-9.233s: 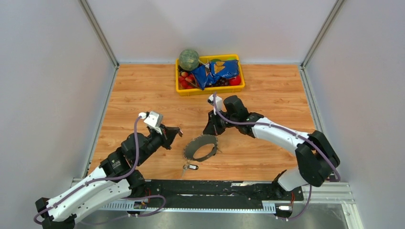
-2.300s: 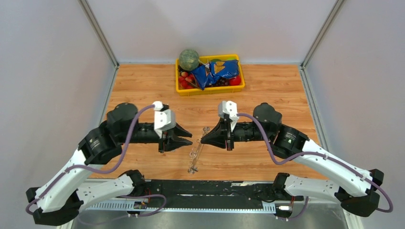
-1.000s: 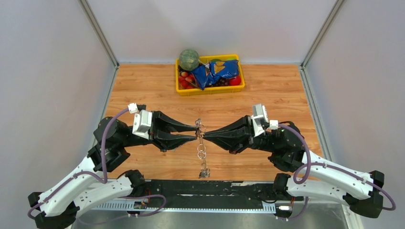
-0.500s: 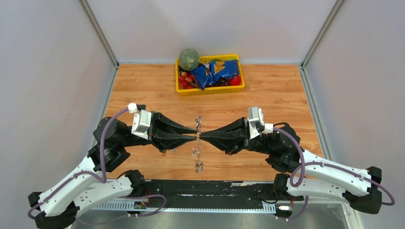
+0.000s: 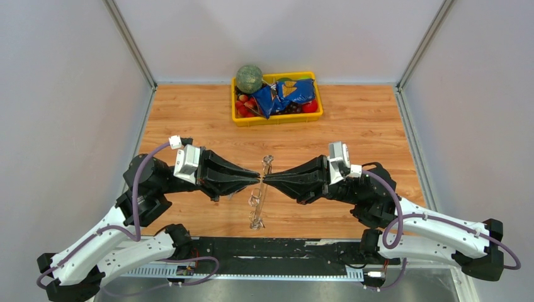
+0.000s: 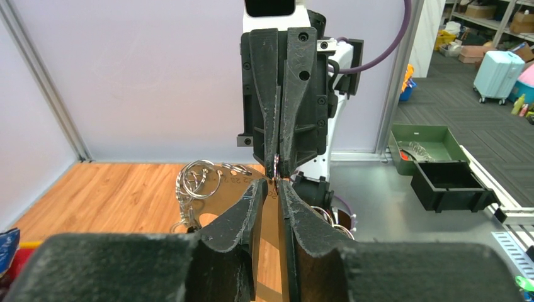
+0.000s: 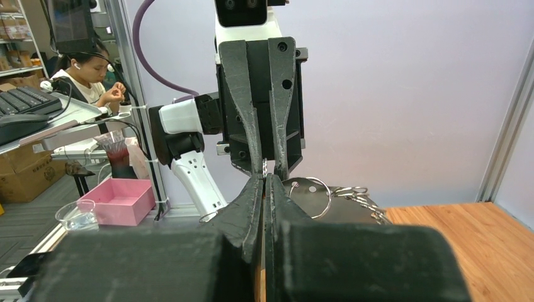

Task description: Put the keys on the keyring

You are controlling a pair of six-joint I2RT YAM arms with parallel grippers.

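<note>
The keyring (image 5: 257,200) hangs edge-on above the table's middle, between two grippers that meet tip to tip. My right gripper (image 5: 265,178) is shut on its edge, seen up close in the right wrist view (image 7: 264,175). My left gripper (image 5: 257,178) faces it from the left. In the left wrist view, its jaws (image 6: 275,184) stand close on either side of the keyring's flat brown plate (image 6: 228,189). Whether the pads press the plate I cannot tell. Small silver rings (image 6: 198,178) dangle from the plate. I cannot make out the keys.
A yellow tray (image 5: 277,119) at the back centre holds a green ball (image 5: 249,78), a blue bag (image 5: 286,94) and red items. Grey walls close off the left, right and back of the wooden table (image 5: 189,119).
The left jaws are closing around the keyring. The keyring has swung to hang more edge-on and tilted. Both arms have moved up.
</note>
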